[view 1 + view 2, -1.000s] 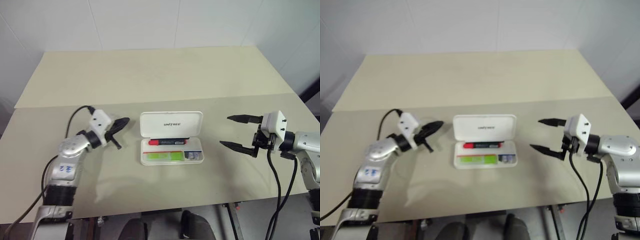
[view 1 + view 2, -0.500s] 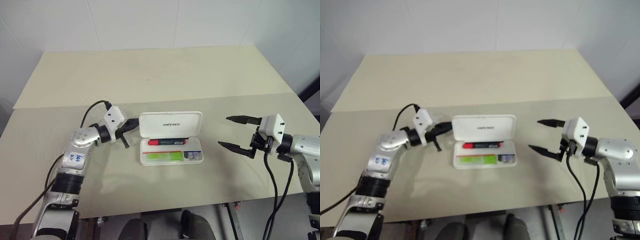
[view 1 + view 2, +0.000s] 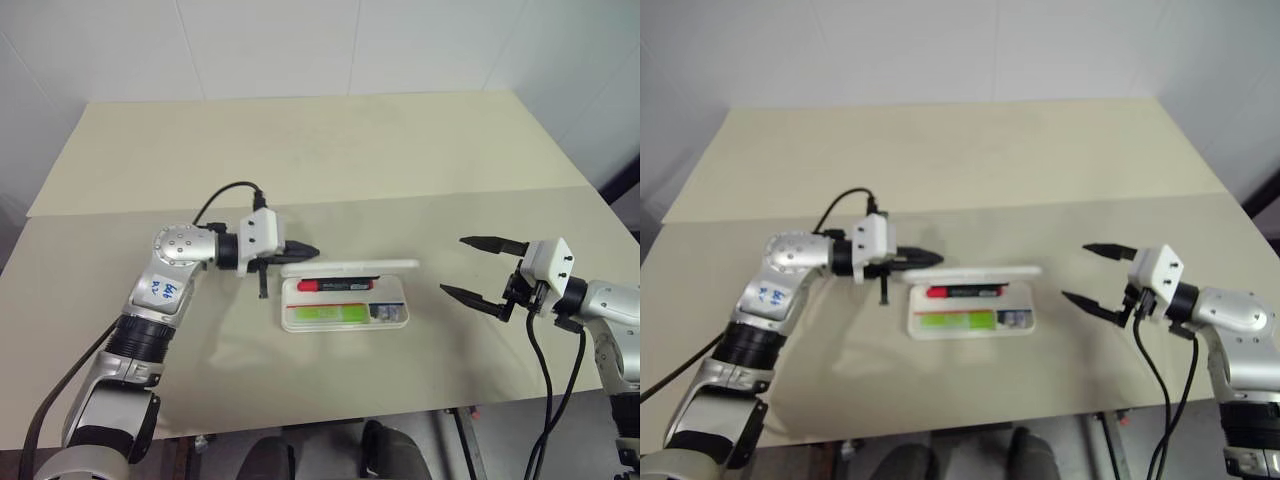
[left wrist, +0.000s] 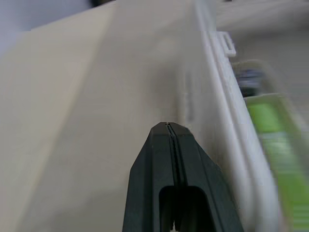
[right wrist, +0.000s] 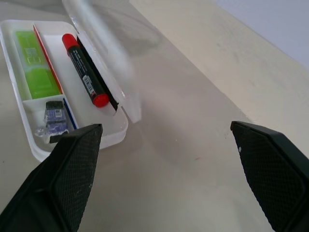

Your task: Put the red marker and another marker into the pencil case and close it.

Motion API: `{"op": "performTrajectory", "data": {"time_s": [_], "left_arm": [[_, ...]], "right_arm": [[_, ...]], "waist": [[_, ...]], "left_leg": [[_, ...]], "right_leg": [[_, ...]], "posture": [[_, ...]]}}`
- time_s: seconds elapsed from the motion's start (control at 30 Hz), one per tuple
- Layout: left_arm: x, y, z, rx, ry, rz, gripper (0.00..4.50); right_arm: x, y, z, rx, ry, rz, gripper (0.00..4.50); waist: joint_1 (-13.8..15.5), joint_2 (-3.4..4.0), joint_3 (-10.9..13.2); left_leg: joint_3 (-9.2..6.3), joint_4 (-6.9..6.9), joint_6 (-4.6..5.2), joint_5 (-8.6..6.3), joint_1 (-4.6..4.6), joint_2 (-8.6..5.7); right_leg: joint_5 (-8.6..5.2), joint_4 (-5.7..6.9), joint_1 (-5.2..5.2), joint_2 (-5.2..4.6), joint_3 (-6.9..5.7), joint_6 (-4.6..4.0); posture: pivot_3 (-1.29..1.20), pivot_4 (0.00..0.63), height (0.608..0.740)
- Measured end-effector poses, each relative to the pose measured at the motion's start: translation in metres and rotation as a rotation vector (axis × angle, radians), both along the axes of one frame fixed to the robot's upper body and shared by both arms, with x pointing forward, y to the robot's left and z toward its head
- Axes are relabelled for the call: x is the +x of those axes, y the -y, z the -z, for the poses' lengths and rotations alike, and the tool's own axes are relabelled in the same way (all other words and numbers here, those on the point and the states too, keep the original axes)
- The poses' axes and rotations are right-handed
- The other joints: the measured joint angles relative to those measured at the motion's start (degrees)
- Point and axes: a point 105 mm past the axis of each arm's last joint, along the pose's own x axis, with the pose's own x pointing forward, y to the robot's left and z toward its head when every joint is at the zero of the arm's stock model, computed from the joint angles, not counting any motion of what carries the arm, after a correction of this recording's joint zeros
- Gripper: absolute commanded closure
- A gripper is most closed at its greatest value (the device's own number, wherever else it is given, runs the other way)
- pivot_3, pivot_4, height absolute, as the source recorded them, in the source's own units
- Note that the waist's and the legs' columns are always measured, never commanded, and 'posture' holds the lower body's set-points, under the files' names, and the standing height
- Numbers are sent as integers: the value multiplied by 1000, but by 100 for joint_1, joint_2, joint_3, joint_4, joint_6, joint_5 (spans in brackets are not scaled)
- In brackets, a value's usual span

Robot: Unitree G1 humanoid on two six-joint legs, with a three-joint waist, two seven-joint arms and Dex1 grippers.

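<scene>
This looks like a robot test room or lab rather than a home. A plain beige desk (image 3: 320,150) stands against bare white wall panels (image 3: 300,45) (faint seams, nothing hung on them). Black cables (image 3: 545,380) trail loose from the metal robot arms, and one arm bears a handwritten sticker (image 3: 160,290). The desk's surface carries no household clutter.

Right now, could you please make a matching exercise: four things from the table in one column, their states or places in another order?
1. red marker
2. green highlighter
3. left gripper
4. right gripper

a. fingers shut, at the lid of the pencil case
b. fingers open, over the table
c. in the case's near compartment
d. in the case, next to the hinge

Pairs: 1-d, 2-c, 3-a, 4-b
</scene>
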Motion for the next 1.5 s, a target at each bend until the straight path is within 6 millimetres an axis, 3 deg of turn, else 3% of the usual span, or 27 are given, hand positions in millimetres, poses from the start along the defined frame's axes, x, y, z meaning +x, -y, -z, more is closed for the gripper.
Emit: {"op": "performTrajectory", "data": {"time_s": [0.23,0.4,0.6,0.73,1.0,1.1,1.23,1.33,1.5], "left_arm": [[-18,6,17,86,-69,101,4473],[-17,9,36,196,-78,71,4473],[-14,16,41,210,-69,48,4473],[-15,26,45,212,-65,49,4473],[-24,27,48,106,-139,7,4473],[-21,11,43,29,-152,-52,4473],[-13,-18,11,-158,-65,-131,4473],[-16,-47,6,-214,-55,-194,3949],[-32,-83,32,-226,-125,-302,2264]], "right_arm": [[-4,5,4,6,-6,31,0],[-8,2,-2,4,15,39,0],[-13,-16,-17,20,41,28,0],[-15,-32,-38,43,86,11,0],[-13,-47,-42,70,62,-1,0],[-11,-47,-37,82,39,1,0],[-7,-42,-29,91,11,17,0],[-6,-39,-26,91,0,22,0],[-5,-33,-23,87,-6,54,0]], "waist": [[4,1,0],[12,1,0],[21,1,0],[20,-2,-3],[12,-6,-7],[-2,-4,-5],[-3,-4,-2],[-13,-2,-2],[-6,0,0]], "left_leg": [[3,4,0,0,3,4],[3,3,1,0,3,4],[2,3,2,-1,2,4],[3,3,2,-1,1,4],[1,3,4,-2,6,5],[0,3,4,-2,5,5],[-2,6,4,-2,6,9],[0,1,4,-2,9,9],[0,-2,3,-5,7,10]], "right_leg": [[1,2,1,0,3,0],[0,1,2,0,3,0],[0,3,6,0,5,1],[0,8,14,0,10,0],[0,6,8,0,6,0],[0,5,5,0,7,0],[0,5,3,0,4,0],[0,5,1,1,3,0],[0,4,-3,1,2,-1]], "posture": [[0,150,740],[0,150,740],[0,150,740],[0,150,740],[0,150,740],[0,150,740],[0,150,740],[0,150,740],[0,150,740]]}}
